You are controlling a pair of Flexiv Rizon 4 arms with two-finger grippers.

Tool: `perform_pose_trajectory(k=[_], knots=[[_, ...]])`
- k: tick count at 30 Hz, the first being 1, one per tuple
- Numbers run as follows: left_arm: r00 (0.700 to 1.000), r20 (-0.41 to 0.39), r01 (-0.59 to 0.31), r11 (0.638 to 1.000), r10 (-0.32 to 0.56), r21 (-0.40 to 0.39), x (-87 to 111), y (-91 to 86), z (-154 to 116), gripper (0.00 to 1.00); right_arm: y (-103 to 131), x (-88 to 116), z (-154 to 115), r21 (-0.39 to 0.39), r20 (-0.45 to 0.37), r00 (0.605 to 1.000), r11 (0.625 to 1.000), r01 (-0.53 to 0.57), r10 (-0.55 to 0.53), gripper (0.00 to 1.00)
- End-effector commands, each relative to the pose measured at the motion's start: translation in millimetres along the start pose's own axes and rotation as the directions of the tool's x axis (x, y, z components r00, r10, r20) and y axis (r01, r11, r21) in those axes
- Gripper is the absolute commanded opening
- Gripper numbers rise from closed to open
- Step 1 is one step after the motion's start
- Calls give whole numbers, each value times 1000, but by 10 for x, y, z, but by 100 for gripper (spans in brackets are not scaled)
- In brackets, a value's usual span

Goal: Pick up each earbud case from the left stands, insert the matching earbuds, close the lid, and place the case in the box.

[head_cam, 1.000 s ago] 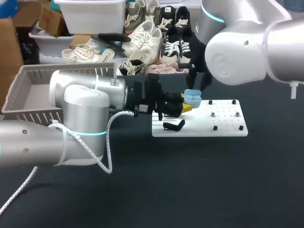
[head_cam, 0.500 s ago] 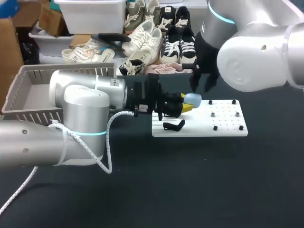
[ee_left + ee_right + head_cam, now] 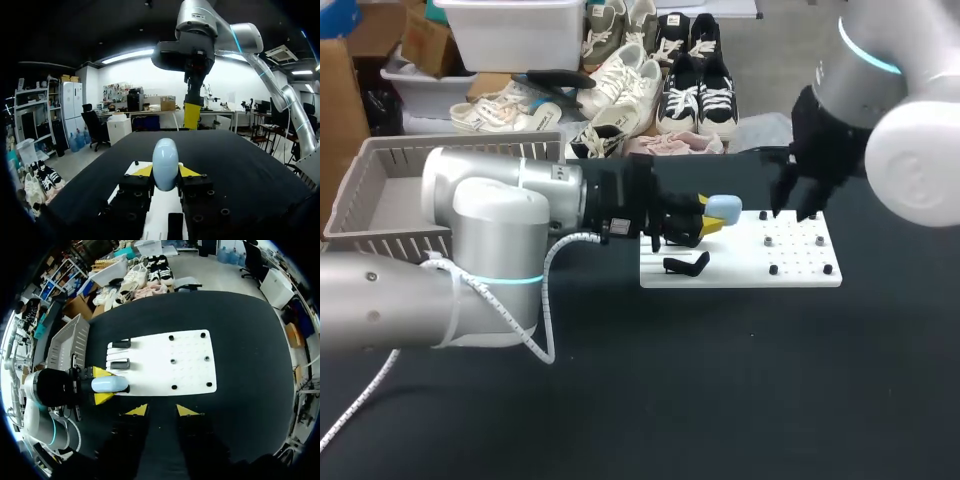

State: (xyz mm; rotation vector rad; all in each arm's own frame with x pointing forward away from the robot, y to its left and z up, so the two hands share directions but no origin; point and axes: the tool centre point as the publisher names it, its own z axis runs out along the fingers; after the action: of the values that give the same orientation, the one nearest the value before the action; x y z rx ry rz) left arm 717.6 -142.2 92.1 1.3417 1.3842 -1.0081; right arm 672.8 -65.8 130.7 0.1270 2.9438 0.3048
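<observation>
A light blue earbud case (image 3: 725,208) with its lid down sits sideways in my left gripper (image 3: 713,220), which is shut on it above the left end of the white board (image 3: 740,270). In the left wrist view the case (image 3: 165,164) stands between the yellow tips, with my right arm's gripper (image 3: 192,114) hanging ahead of it. My right gripper (image 3: 798,208) hovers open over the board's far right end, apart from the case. From the right wrist view its fingers (image 3: 161,411) hold nothing, and the case (image 3: 109,384) lies beside them. No earbuds are visible.
Black stands (image 3: 120,364) (image 3: 686,264) sit on the board's left end, and several black pegs (image 3: 773,269) dot its right half. A grey slatted basket (image 3: 380,190) stands at the far left. Black tabletop spreads in front of the board.
My right arm has pulled away from the case, shifting to the right over the board's far end. The left arm has kept still with the case.
</observation>
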Motion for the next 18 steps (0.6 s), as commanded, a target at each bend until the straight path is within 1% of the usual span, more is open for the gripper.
perform_pose_trajectory(k=[1, 6, 9, 14, 18], knots=[[1000, -2, -16, 999, 16, -46, -70, -8, -232, 0, -95, 115, 94, -13, 66, 998, 1000, -19, 20, 29], [996, -2, -84, 991, 84, -108, -260, 119, -544, 0, -149, 184, 142, -14, 52, 998, 999, -42, 43, 30], [992, -35, -123, 982, 119, -145, -373, 195, -763, 0, -158, 195, 147, -15, 49, 998, 999, -46, 47, 30], [989, -79, -136, 972, 123, -194, -443, 234, -1019, 0, -151, 209, 118, -16, 55, 997, 999, -47, 48, 31], [987, -113, -138, 963, 115, -233, -445, 251, -1224, 0, -128, 222, 110, -17, 58, 998, 999, -40, 41, 33]])
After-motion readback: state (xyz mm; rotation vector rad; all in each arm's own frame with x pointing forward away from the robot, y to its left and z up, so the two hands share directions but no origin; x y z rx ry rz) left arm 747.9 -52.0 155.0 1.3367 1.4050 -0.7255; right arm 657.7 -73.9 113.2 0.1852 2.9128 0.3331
